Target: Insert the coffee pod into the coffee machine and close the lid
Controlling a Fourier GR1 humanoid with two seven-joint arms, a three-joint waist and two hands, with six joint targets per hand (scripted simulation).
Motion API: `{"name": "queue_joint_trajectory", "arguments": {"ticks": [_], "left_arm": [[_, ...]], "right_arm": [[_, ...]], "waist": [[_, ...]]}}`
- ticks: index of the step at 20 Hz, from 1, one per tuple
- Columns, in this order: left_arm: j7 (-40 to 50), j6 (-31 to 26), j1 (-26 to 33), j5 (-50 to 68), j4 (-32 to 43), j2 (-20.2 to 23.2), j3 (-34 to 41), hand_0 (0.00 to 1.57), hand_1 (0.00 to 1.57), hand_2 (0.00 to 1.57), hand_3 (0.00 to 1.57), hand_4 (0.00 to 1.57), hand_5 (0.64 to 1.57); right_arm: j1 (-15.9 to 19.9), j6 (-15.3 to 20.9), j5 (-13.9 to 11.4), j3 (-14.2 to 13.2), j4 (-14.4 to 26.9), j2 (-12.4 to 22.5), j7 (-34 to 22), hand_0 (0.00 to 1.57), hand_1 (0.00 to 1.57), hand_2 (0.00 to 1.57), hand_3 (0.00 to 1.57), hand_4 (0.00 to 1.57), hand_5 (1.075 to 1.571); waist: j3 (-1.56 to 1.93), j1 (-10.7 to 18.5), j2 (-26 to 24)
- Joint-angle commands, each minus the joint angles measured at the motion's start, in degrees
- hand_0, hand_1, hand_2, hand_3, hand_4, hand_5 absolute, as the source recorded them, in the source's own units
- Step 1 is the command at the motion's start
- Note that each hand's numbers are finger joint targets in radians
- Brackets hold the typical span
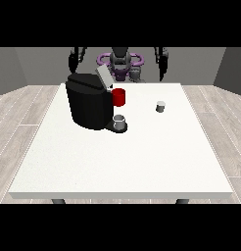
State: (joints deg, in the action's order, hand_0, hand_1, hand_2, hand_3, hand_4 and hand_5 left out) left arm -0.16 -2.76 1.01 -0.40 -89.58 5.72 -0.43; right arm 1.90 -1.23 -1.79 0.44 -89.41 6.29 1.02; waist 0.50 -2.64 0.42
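You see small grey cylindrical coffee pod [160, 106] upright on large white table [117, 162], well apart from black boxy coffee machine [89, 100], toward view's right. Machine's grey lid [104, 77] tilted up, open. Red part [119, 97] on its front; grey cup [119, 122] below on base. Both hands, view's left [72, 62] and right [163, 62], hang behind table, holding nothing; fingers too small, cannot tell whether curled.

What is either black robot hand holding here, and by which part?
Nothing: both hands hang behind the table, and the small grey coffee pod stands alone on it.
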Motion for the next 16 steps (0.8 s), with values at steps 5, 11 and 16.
{"name": "queue_joint_trajectory", "arguments": {"ticks": [5, 11, 16], "left_arm": [[-8.5, -7.6, -1.3, -4.6, 0.8, 10.2, 0.8, 0.0, 0.0, 0.0, 0.0, 0.0, 1.571], [-8.1, -10.2, -8.0, -9.7, 5.9, 19.2, 3.4, 0.0, 0.0, 0.0, 0.0, 0.0, 1.571], [-6.9, -12.9, -15.0, -10.7, 14.0, 22.6, 5.9, 0.0, 0.0, 0.0, 0.0, 0.0, 1.571]], "right_arm": [[0.2, 1.6, 1.2, -1.6, 2.4, -2.2, 0.1, 0.0, 0.0, 0.0, 0.0, 0.0, 1.571], [3.2, 10.1, -7.8, -0.1, 0.8, -3.1, 0.1, 0.0, 0.0, 0.0, 0.0, 0.0, 1.571], [5.2, 10.7, -9.4, 1.3, 1.7, -3.9, 1.7, 0.0, 0.0, 0.0, 0.0, 0.0, 1.571]], "waist": [[-0.51, 2.7, 0.8], [-0.51, -1.0, 4.5], [-0.51, -3.7, 8.3]]}}
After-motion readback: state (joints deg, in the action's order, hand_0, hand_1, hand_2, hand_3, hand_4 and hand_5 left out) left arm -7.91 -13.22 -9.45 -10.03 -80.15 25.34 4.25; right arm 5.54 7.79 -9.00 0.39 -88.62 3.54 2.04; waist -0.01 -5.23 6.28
